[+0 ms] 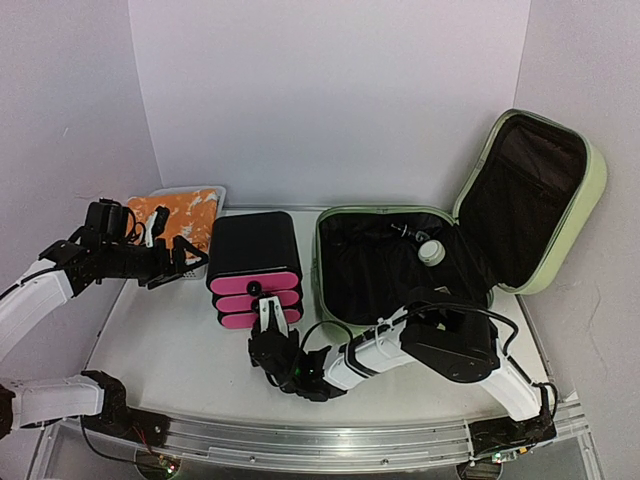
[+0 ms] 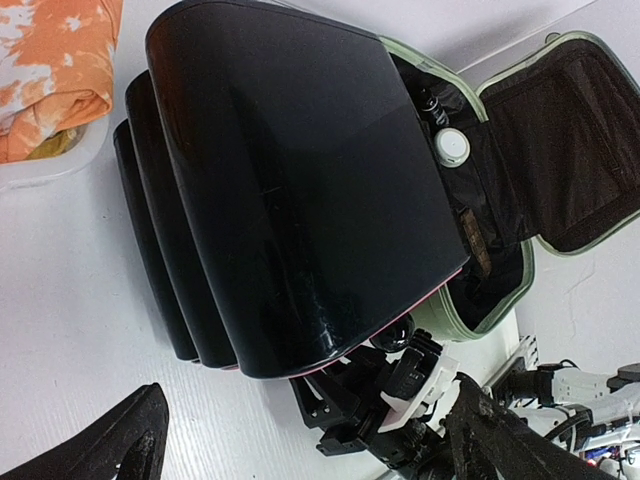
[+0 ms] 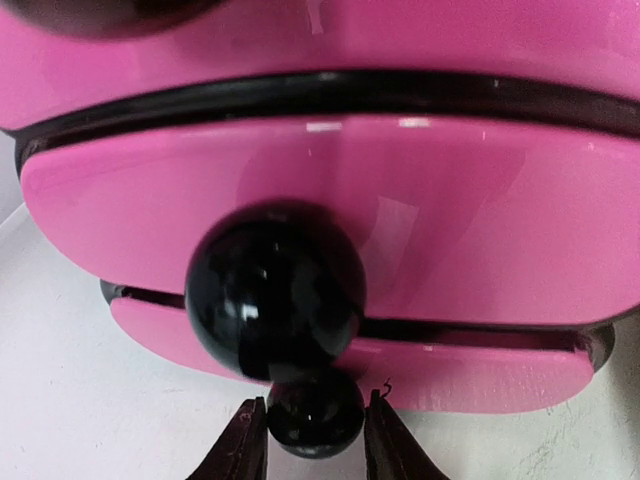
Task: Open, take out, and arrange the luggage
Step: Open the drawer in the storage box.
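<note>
- The back wall is a plain, pale panel, white with a faint lilac cast.
- A left wall and a right wall of the same plain finish meet it at angled seams, closing the space in on three sides.
- The table has a smooth white top with a slight sheen.
- A silver metal rail runs along the table's near edge.
- The light is soft and even, and shadows on the table top are faint.
</note>
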Tool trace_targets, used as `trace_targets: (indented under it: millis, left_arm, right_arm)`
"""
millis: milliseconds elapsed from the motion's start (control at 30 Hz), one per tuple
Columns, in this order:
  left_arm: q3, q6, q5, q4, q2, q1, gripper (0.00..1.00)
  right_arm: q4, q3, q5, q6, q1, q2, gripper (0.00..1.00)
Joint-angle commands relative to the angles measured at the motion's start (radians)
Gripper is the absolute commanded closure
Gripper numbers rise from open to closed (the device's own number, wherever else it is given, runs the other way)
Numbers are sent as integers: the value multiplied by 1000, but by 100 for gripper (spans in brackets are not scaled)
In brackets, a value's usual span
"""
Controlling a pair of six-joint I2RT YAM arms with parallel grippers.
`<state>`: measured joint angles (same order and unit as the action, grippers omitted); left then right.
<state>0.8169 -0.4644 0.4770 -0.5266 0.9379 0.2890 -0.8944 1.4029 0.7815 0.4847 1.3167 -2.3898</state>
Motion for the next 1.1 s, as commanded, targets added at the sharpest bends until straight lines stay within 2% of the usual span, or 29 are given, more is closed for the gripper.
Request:
trace_targets:
  millis: [0,167,267,300,400,433,467,767,1067]
  left_arm:
    - [40,4,53,38,32,3,1]
    - [27,-1,78,63,67,2,2]
    - [16,-2,79,72,66,2,2]
    - [14,-3,79,74,65,3,2]
    - [4,-5,79,79,57,3,2]
    - [3,-4,79,81,53,3,2]
    - [0,-1,80,80,51,3,2]
    - [9,14,86,81,60,2,1]
    - [26,29,96,80,80,1,1]
  right_arm:
    - [-29,-32,48,14,29,51,68]
    - [-29,-63,47,33,46,72,75]
    - [-28,-84,52,43,53,84,74]
    - [-26,-86,55,43,53,82,70]
    - [-25,-69,67,26,53,66,27]
    - [-24,-56,71,15,52,57,21]
    - [-24,-41,77,4,52,47,20]
    - [-47,4,86,-9,-8,14,22]
    - [-78,72,86,-58,-33,-46,30]
